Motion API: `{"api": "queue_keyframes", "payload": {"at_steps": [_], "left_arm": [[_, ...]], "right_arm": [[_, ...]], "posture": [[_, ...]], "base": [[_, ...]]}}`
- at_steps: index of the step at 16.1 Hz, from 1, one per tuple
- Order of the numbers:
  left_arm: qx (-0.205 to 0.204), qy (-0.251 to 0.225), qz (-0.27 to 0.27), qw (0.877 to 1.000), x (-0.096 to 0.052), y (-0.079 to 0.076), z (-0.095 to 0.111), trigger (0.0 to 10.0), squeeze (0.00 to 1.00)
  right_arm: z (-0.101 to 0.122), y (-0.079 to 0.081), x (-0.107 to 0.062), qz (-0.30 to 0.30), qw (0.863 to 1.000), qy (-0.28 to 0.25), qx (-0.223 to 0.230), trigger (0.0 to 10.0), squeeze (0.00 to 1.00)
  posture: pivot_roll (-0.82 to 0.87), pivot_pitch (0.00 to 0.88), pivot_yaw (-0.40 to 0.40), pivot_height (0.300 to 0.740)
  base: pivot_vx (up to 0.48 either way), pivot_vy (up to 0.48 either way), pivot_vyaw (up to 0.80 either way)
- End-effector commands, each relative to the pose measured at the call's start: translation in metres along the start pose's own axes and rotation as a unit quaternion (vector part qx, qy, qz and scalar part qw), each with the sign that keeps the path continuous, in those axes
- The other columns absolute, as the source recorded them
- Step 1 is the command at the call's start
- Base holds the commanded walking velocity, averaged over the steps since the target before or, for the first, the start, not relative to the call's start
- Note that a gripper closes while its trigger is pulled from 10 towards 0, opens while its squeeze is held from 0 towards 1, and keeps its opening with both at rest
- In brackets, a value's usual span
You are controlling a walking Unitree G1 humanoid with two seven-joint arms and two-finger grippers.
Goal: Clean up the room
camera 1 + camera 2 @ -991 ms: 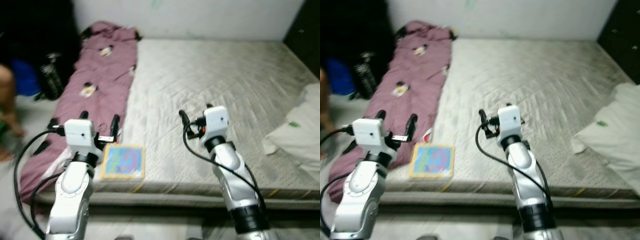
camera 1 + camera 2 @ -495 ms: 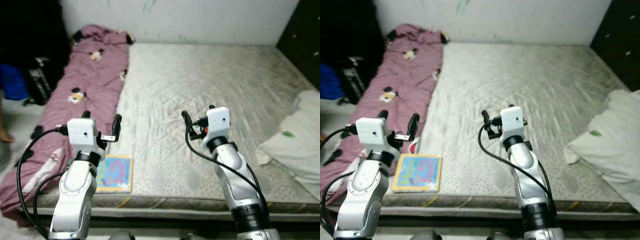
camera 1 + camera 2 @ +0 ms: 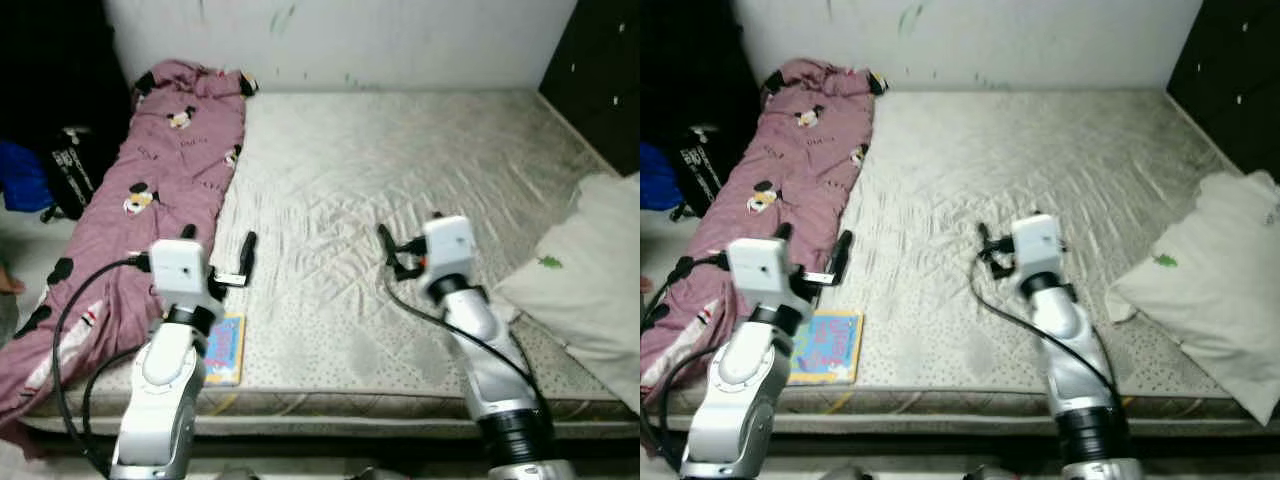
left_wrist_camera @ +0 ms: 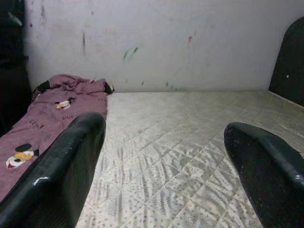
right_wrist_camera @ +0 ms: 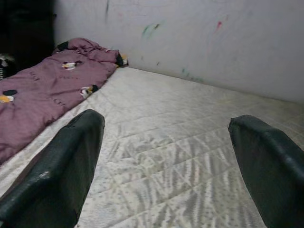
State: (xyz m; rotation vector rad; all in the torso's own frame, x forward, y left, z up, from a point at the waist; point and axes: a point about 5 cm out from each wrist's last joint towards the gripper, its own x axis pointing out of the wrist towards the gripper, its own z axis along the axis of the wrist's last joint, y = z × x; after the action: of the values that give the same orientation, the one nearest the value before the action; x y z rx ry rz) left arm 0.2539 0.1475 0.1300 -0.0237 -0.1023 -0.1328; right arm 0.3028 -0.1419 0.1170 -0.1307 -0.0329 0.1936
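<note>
— Where the mattress (image 3: 400, 180) meets its near edge on our left, we see a colourful picture book (image 3: 826, 346) lying flat, partly hidden behind our left arm in the left eye view. It sits just beside the purple blanket (image 3: 150, 170), which is printed with cartoon mice and runs the whole left side of the bed up to the wall (image 4: 156, 42).

— And our grippers?

— We hold the left gripper (image 3: 218, 245) above the mattress just past the book, touching nothing. In its wrist view the two black fingers (image 4: 57, 175) stand wide apart with bare quilted mattress between them. Our right gripper (image 3: 1000, 245) hovers over the middle of the bed, well apart from the book, and its fingers (image 5: 57, 166) are likewise spread wide with nothing between them.

— What else lies about?

— On our right a white pillow (image 3: 1210, 290) with a small green mark hangs over the bed's corner. Beyond it stands a dark cabinet (image 3: 595, 80). On the floor to the left of the blanket we see a black bag (image 3: 68, 180) with white lettering and something blue (image 3: 20, 185) next to it; we cannot tell what that is. The pale wall behind the bed carries a few smudges of green and red paint.
</note>
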Motion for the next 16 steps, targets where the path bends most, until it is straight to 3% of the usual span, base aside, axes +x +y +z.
{"api": "queue_keyframes", "payload": {"at_steps": [1, 11, 16], "left_arm": [[0.007, 0.003, 0.009, 1.000, -0.0005, 0.0059, -0.0002, 10.0, 0.00], [0.009, -0.001, 0.005, 1.000, -0.0010, 0.0039, 0.0006, 10.0, 0.00], [0.008, -0.001, 0.007, 1.000, -0.0003, 0.0035, 0.0009, 10.0, 0.00]], "right_arm": [[0.0031, 0.0066, 0.0022, 0.011, 1.000, -0.006, 0.004, 10.0, 0.00], [0.0037, 0.0075, 0.0015, 0.014, 1.000, -0.008, -0.009, 10.0, 0.00], [0.0042, 0.0068, 0.0019, 0.012, 1.000, -0.009, -0.009, 10.0, 0.00]], "posture": [[0.03, 0.000, 0.009, 0.740], [0.03, 0.000, 0.008, 0.740], [0.02, 0.000, 0.005, 0.740]], "base": [[0.000, -0.315, 0.00], [0.000, -0.299, 0.00], [0.000, 0.000, 0.56]]}}
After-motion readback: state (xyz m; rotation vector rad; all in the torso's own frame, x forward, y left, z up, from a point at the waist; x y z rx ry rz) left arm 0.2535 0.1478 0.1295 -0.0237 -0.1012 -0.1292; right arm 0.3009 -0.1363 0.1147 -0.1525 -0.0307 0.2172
